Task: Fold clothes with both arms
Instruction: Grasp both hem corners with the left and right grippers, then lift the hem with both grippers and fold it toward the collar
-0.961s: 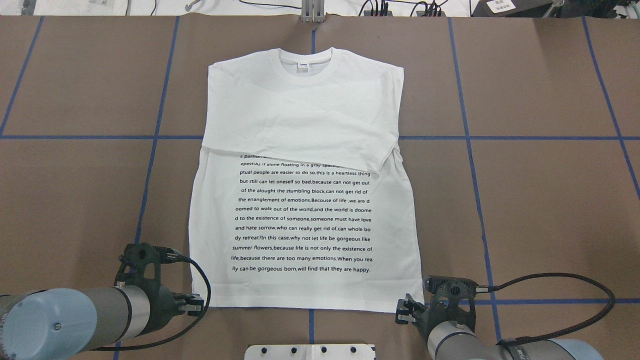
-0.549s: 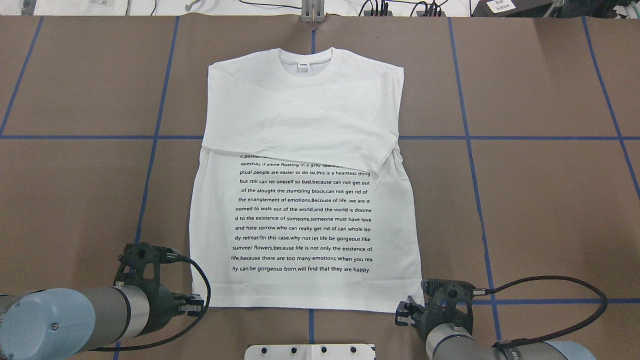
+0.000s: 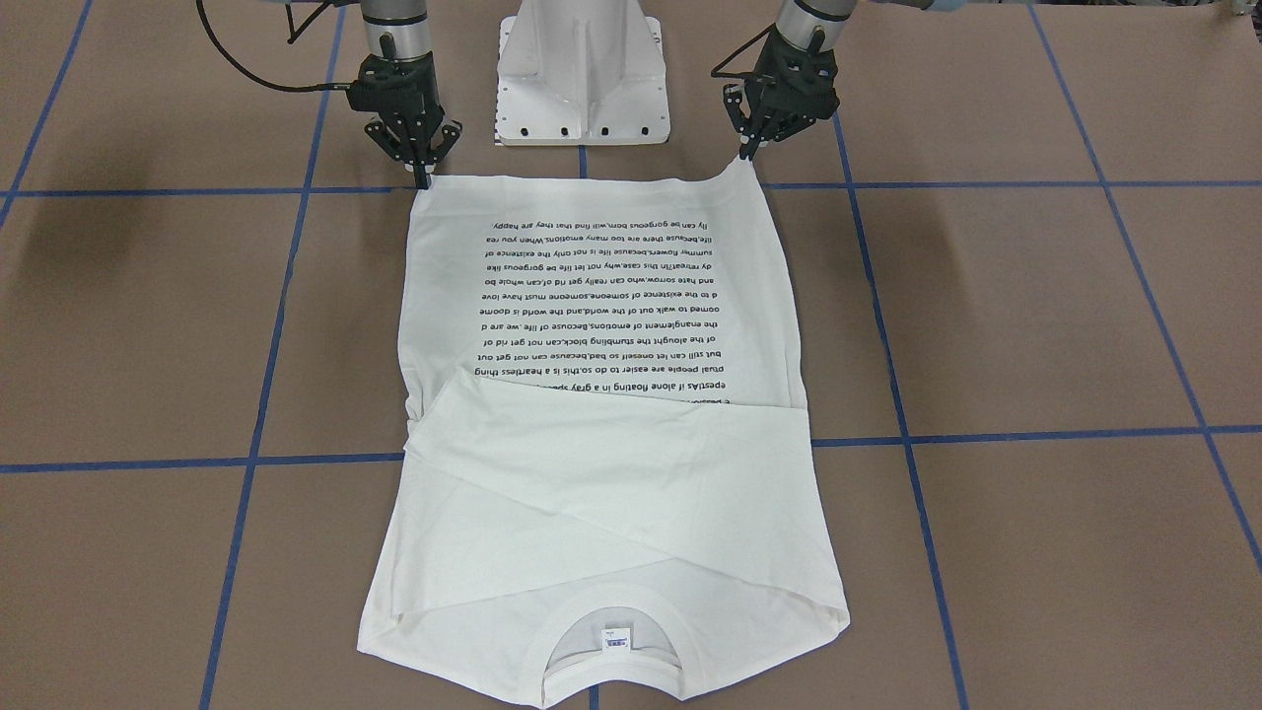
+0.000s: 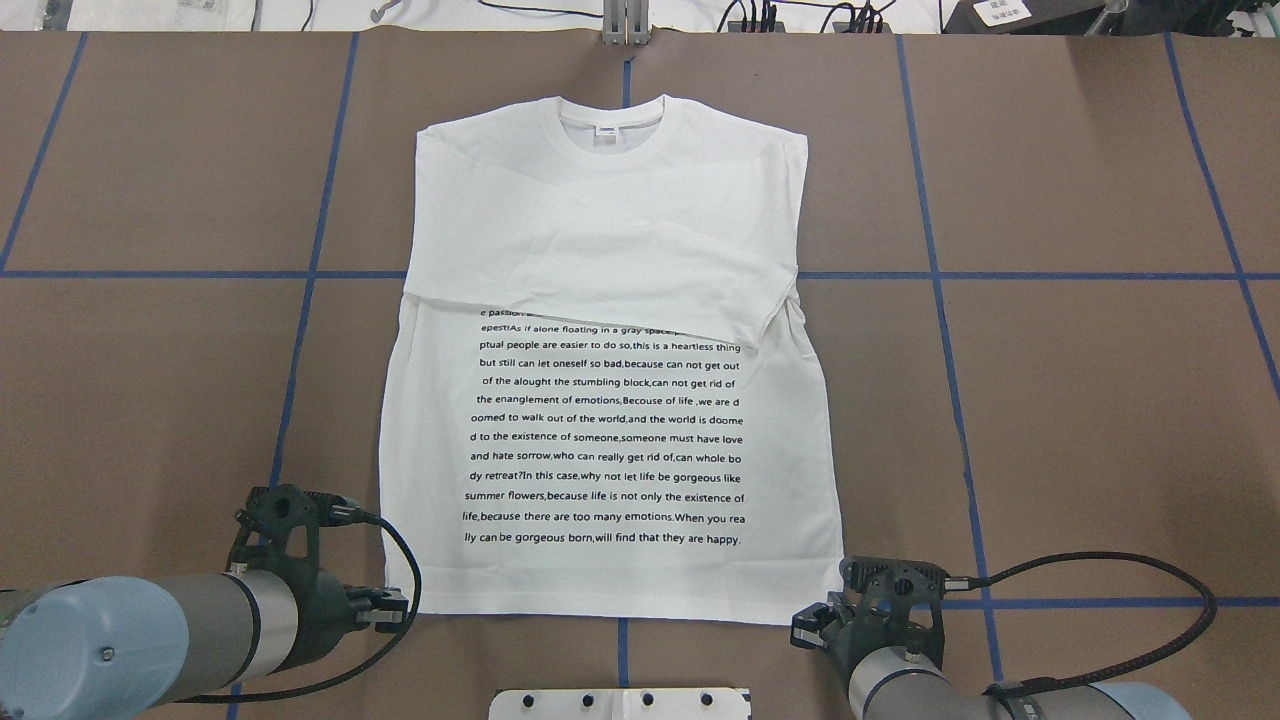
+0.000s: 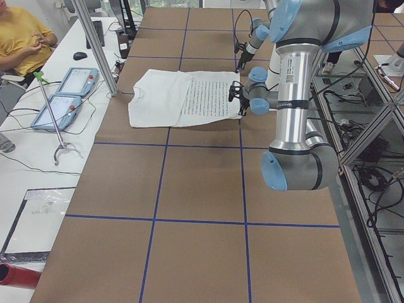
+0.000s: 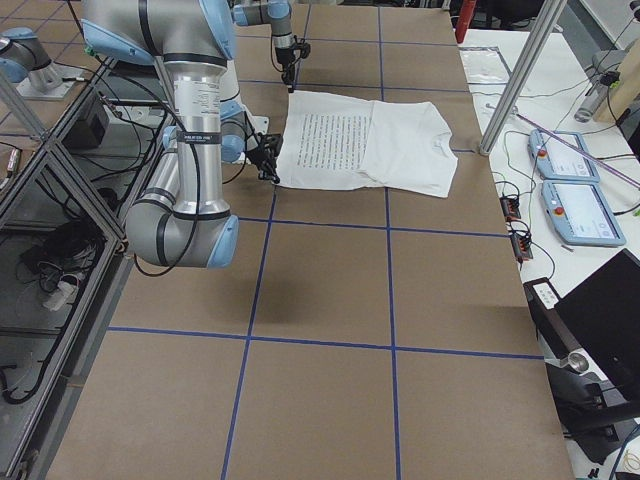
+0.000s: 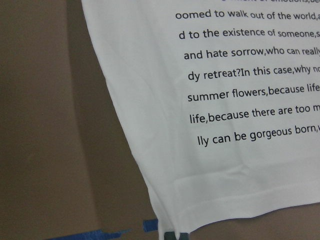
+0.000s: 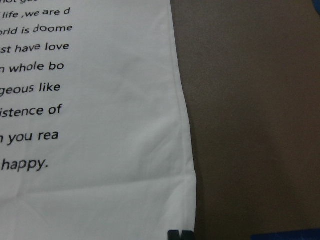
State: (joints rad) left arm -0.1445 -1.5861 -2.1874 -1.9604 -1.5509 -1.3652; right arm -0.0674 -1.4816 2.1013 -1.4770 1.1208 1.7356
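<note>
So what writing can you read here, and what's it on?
T-shirt, second-last printed line: "life,because there are too many emotions.When you rea"
T-shirt, last line: "lly can be gorgeous born,will find that they are happy."
Same print runs on above; topmost lines partly covered by a fold.
Collar label: too small to read.
Sticker on the left arm: too small to read.

T-shirt (image 4: 600, 230): thin matt white cloth. Table cover (image 4: 1080, 400): matt brown paper. Left arm (image 5: 291, 95): smooth silvery metal.
</note>
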